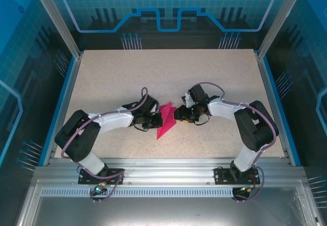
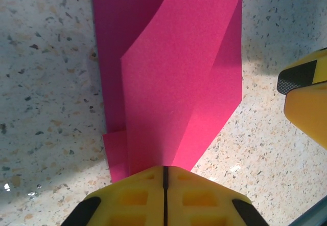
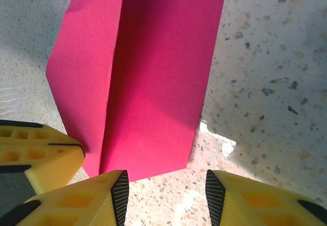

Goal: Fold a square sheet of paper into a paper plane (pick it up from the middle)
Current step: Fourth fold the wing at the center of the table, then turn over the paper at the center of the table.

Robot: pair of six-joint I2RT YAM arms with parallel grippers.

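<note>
The magenta sheet of paper [image 1: 166, 118] lies folded on the table between my two grippers, tapering to a point toward the near side. In the left wrist view the paper [image 2: 179, 72] shows a raised flap and layered folds. My left gripper [image 2: 165, 168] is shut, with the paper's near edge pinched in its closed jaws. My left gripper [image 1: 153, 119] sits at the paper's left side. My right gripper [image 3: 166, 185] stands open just off the paper's [image 3: 153, 83] edge, with bare table between its pads. It is at the paper's right side [image 1: 177, 114].
The speckled table [image 1: 214, 72] has free room at the back and on both sides. A blue rim [image 1: 65, 93] and clear enclosure walls border it. Both yellow fingers of the right gripper [image 2: 306, 98] show in the left wrist view.
</note>
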